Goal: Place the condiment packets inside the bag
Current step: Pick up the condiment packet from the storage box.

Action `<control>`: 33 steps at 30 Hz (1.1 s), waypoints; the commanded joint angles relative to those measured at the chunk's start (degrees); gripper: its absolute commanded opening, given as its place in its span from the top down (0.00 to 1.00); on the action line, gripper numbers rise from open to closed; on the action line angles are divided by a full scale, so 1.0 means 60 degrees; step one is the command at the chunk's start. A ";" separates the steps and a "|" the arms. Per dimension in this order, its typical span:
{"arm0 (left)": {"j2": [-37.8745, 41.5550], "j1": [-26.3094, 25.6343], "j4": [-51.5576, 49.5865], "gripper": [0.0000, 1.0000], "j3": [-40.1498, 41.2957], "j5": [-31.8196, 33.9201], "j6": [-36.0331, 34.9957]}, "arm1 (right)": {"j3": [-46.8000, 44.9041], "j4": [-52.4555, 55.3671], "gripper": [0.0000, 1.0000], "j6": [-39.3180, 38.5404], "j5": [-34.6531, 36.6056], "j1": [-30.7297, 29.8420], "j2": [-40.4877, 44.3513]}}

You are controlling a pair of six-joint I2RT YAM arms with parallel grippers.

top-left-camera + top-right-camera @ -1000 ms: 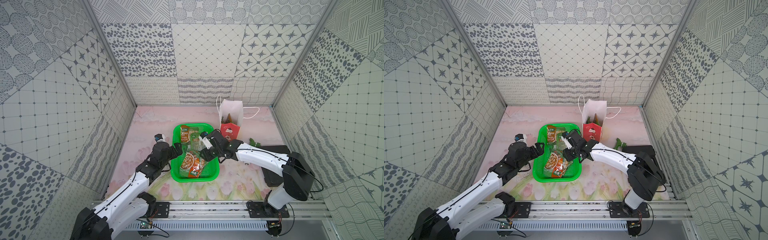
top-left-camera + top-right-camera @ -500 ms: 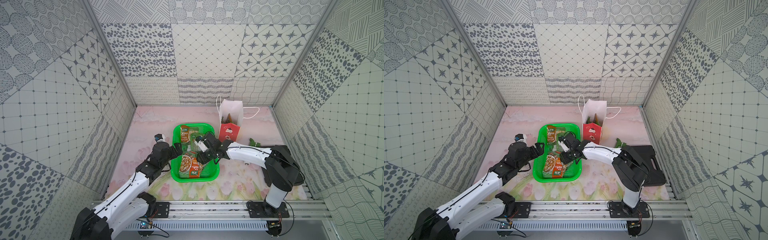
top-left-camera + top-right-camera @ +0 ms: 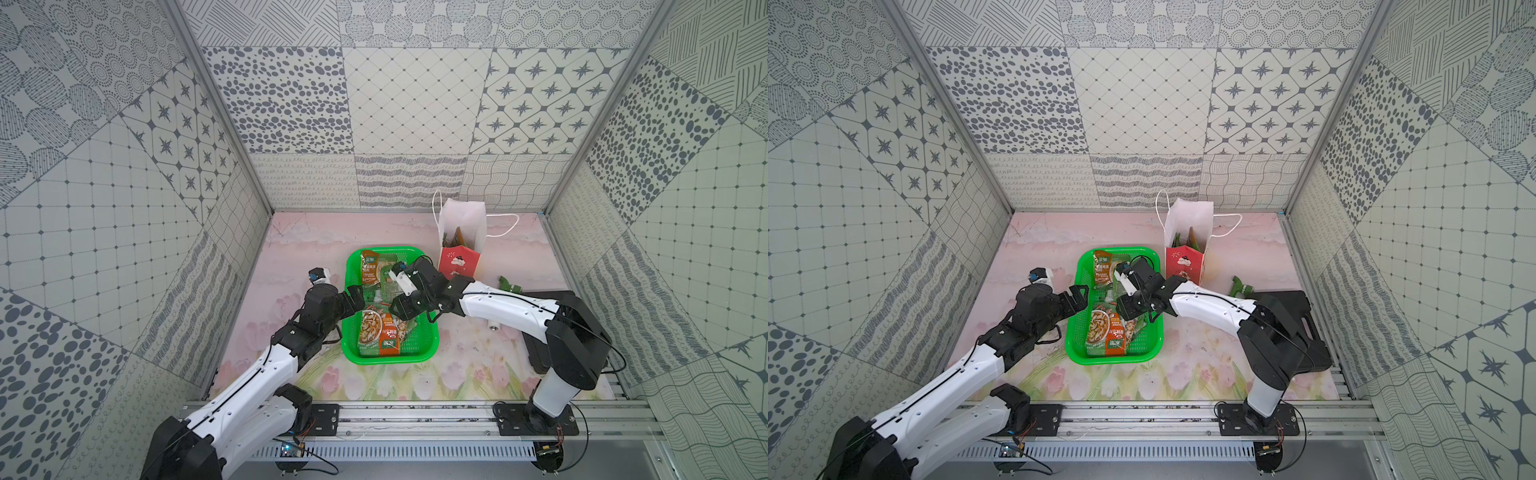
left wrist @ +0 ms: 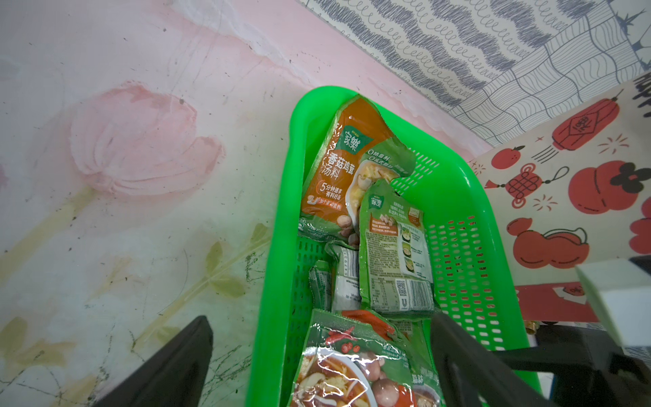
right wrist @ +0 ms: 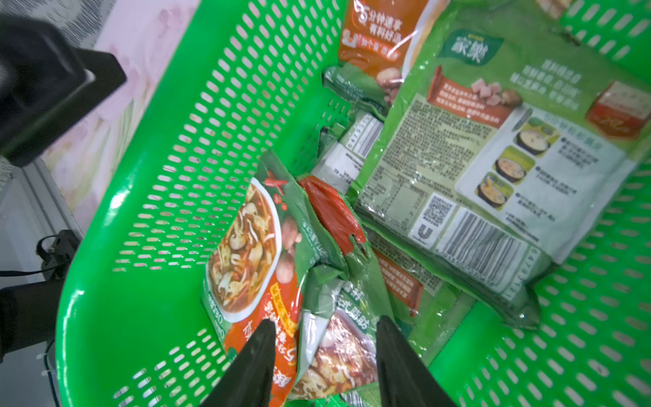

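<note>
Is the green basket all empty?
No, several packets with food pictures lie inside the green basket, piled over one another.

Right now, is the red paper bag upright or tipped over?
Upright. In both top views the bag stands on its base, mouth open upward, with packets poking up inside.

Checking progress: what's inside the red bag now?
Inside the bag, tips of a few packets, orange-brown and green, stick up; its red front hides everything lower.
</note>
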State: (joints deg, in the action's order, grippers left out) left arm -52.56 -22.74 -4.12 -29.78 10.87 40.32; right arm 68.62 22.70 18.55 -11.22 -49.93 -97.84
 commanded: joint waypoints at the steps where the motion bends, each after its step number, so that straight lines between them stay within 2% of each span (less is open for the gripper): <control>1: 0.0060 0.0045 -0.0011 0.01 0.0001 0.0019 -0.0100 | 0.0145 -0.0461 0.49 0.0185 -0.0579 -0.0068 -0.0197; 8: 0.0180 0.0053 0.0014 0.01 0.0038 -0.0025 -0.0105 | 0.0313 -0.0595 0.41 0.0250 -0.1024 -0.0061 -0.1177; 12: 0.0164 0.0042 0.0064 0.01 0.0038 -0.0097 -0.0107 | 0.0481 -0.0643 0.41 0.0163 -0.1532 -0.0127 -0.1689; 16: 0.0196 0.0059 0.0064 0.01 0.0042 -0.0098 -0.0117 | 0.0503 -0.0652 0.45 0.0183 -0.1714 -0.0196 -0.1905; 21: 0.0199 0.0041 0.0104 0.01 0.0067 -0.0123 -0.0119 | 0.0465 -0.0959 0.51 0.0231 -0.2572 -0.0237 -0.1807; 33: 0.0380 0.0045 0.0125 0.01 0.0126 -0.0142 -0.0124 | -0.0158 -0.2513 0.51 0.1039 -0.4217 -0.0245 -0.1382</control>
State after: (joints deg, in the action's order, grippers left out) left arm -50.85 -22.68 -4.08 -29.52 10.66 40.32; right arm 69.19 12.51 22.79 -32.64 -50.78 -108.14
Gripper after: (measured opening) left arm 0.993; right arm 0.488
